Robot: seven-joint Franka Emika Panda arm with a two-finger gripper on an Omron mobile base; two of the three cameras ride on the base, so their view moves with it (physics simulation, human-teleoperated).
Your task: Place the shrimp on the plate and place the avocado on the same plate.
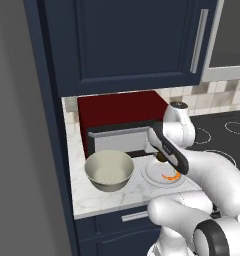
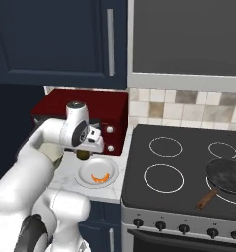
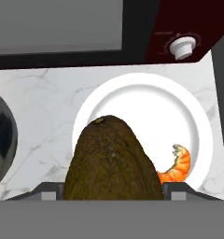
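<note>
- On the marbled white counter (image 1: 104, 200), at the left of the scene, stands the deep cream-coloured bowl (image 1: 109, 170); it takes no part in the task.
- To its right lies the round, shallow white plate (image 3: 146, 100), between the bowl and the black stovetop (image 2: 189, 167), in front of the dark red appliance with a white knob (image 3: 183, 47).
- Resting on the flat centre of the plate, toward the side nearer the stove, is the small curled orange shrimp (image 3: 177, 169). The first half of the task therefore appears complete.
- Held above the plate is the dark brown-green, egg-shaped avocado (image 3: 111, 163), gripped between the two dark fingertips of the robot's two-finger gripper (image 3: 113, 190), which stand wide apart because they pinch the fruit across its broad body.
- The right base view shows the avocado (image 2: 83, 155) hanging under the hand, over the plate's back rim and not yet resting on the plate.
- Orientation: in the hand view the long axis of the avocado runs up the picture, its narrower stem end pointing forward toward the red appliance; judged from the base views, the fruit is held roughly level, lying on its side.
- Remaining work, as a judgement: lower the avocado onto the bare part of the plate beside the shrimp, release it, and withdraw. A rounded fruit set down on its side may roll toward the rim.
</note>
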